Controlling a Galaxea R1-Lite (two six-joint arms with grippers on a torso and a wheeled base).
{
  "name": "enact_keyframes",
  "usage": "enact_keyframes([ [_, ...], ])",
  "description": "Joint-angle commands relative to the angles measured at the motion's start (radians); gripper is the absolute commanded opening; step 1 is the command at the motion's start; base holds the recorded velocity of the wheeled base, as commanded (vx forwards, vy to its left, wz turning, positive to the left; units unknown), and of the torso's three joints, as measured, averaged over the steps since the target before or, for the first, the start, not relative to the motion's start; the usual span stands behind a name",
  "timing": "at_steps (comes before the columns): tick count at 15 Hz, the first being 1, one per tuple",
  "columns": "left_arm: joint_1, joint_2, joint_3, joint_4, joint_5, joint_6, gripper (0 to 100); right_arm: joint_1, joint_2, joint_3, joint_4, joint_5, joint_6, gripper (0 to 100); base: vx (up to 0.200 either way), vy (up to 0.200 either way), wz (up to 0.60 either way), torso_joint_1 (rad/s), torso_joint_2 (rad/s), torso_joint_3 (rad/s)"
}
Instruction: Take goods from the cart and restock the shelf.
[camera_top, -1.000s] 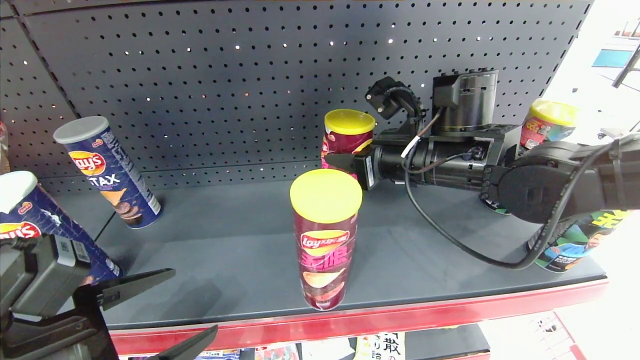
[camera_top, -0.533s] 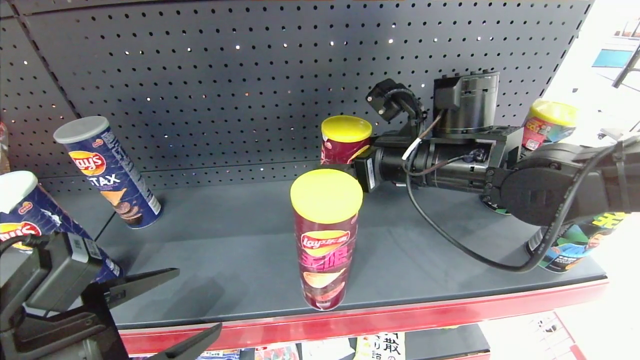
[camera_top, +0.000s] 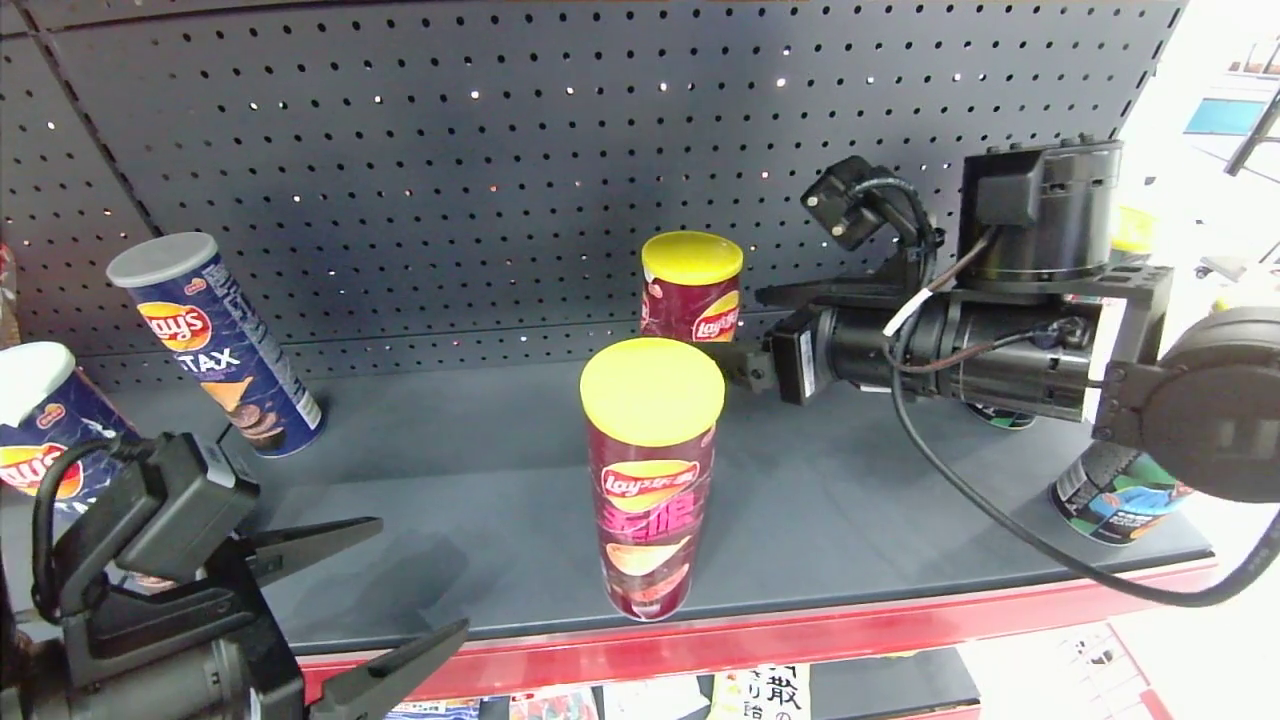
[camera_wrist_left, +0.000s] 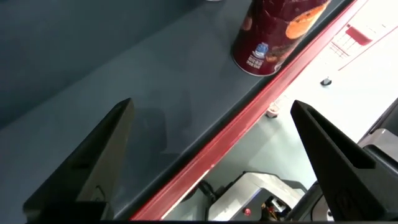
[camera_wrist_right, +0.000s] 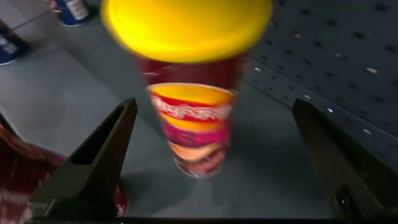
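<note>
So the right arm is pulling back toward the robot's right. A second ago the right pincer (camera_top: 748, 325) was closed around the rear maroon chip can (camera_top: 692, 290); now it's letting go, and that can is standing on its own. The left pincer (camera_top: 418, 578) is also creeping a little further in from the lower left.

The right pincer is sitting wide open and holding nothing. In the right wrist view the yellow-lidded can (camera_wrist_right: 193, 124) is standing upright straight ahead of the pincer's gap, clear of both fingers, with the pegboard back wall (camera_top: 450, 150) just behind it. From the head view one fingertip is looking very close to the can's side, but I can't tell whether it's touching.

The left pincer (camera_wrist_left: 211, 107) is also spread wide and carrying nothing. It's hanging over the red front lip (camera_wrist_left: 249, 118) of the grey shelf (camera_top: 480, 500). A second maroon chip can (camera_top: 650, 480) is standing near that lip, ahead of the left pincer and off toward its right finger, well apart from it.

Two blue chip cans (camera_top: 215, 340) (camera_top: 50, 430) are standing beyond the left pincer on its left side, and a dark green can (camera_top: 1115, 495) is sitting under the right arm.
</note>
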Motion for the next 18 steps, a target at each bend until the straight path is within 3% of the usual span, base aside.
enact_keyframes([
  [1, -0.001, 0.033, -0.009, 0.0, -0.001, 0.0, 100, -0.023, -0.061, 0.031, 0.001, -0.013, 0.0, 100, 0.0, 0.0, 0.0, 0.0, 0.0, 0.0],
  [5, 0.032, 0.07, -0.03, 0.007, 0.001, 0.016, 100, -0.036, -0.186, 0.165, 0.004, -0.014, 0.0, 100, 0.0, 0.0, 0.0, 0.0, 0.0, 0.0],
  [6, 0.041, 0.085, -0.039, 0.007, 0.001, 0.034, 100, -0.035, -0.219, 0.203, 0.004, -0.013, 0.0, 100, 0.0, 0.0, 0.0, 0.0, 0.0, 0.0],
  [7, 0.049, 0.124, -0.048, 0.004, -0.01, 0.075, 100, -0.026, -0.294, 0.28, 0.004, -0.01, -0.002, 100, 0.0, 0.0, 0.0, 0.0, 0.0, 0.0],
  [12, 0.044, 0.237, -0.085, 0.003, -0.019, 0.171, 100, 0.045, -0.541, 0.508, 0.004, 0.018, -0.003, 100, 0.0, 0.0, 0.0, 0.0, 0.0, 0.0],
  [16, 0.041, 0.357, -0.176, -0.002, -0.022, 0.232, 100, 0.016, -0.65, 0.519, 0.004, -0.06, -0.002, 100, 0.0, 0.0, 0.0, 0.0, 0.0, 0.0],
  [18, 0.027, 0.404, -0.206, -0.002, -0.05, 0.238, 100, 0.0, -0.68, 0.519, 0.005, -0.105, 0.012, 100, 0.0, 0.0, 0.0, 0.0, 0.0, 0.0],
])
